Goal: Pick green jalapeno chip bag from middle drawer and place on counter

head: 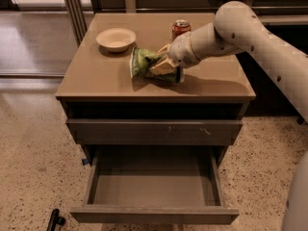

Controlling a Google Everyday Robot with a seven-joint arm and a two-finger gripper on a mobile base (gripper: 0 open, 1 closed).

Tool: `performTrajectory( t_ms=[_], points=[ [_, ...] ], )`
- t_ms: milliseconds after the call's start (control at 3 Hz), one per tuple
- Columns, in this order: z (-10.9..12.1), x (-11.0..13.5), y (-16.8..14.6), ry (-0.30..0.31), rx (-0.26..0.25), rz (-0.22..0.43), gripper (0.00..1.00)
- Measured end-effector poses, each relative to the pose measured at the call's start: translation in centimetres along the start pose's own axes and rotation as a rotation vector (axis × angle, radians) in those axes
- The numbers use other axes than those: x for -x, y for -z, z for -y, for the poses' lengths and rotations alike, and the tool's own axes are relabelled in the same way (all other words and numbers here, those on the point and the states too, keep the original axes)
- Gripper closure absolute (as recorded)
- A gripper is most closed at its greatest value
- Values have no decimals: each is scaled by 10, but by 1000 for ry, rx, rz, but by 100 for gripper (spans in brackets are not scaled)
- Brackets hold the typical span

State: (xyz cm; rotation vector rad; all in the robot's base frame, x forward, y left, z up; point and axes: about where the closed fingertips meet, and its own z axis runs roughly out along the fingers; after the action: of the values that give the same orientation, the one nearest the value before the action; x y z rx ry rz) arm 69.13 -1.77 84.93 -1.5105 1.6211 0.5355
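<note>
The green jalapeno chip bag (142,61) lies crumpled on the counter (101,78), near its middle. My gripper (162,61) comes in from the right and is opening at the bag's right end, low over the counter top. The middle drawer (154,214) is pulled out wide below, and its gray inside shows nothing in it.
A pale bowl (116,38) sits on the counter at the back left. An orange-red soda can (181,29) stands at the back, just behind my wrist. A closed scuffed drawer front (154,130) sits above the open drawer. Speckled floor surrounds the cabinet.
</note>
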Motion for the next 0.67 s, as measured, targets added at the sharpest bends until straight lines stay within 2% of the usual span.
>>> performTrajectory(
  t_ms=[667],
  points=[
    [0, 0, 0, 0, 0, 0, 34]
  ],
)
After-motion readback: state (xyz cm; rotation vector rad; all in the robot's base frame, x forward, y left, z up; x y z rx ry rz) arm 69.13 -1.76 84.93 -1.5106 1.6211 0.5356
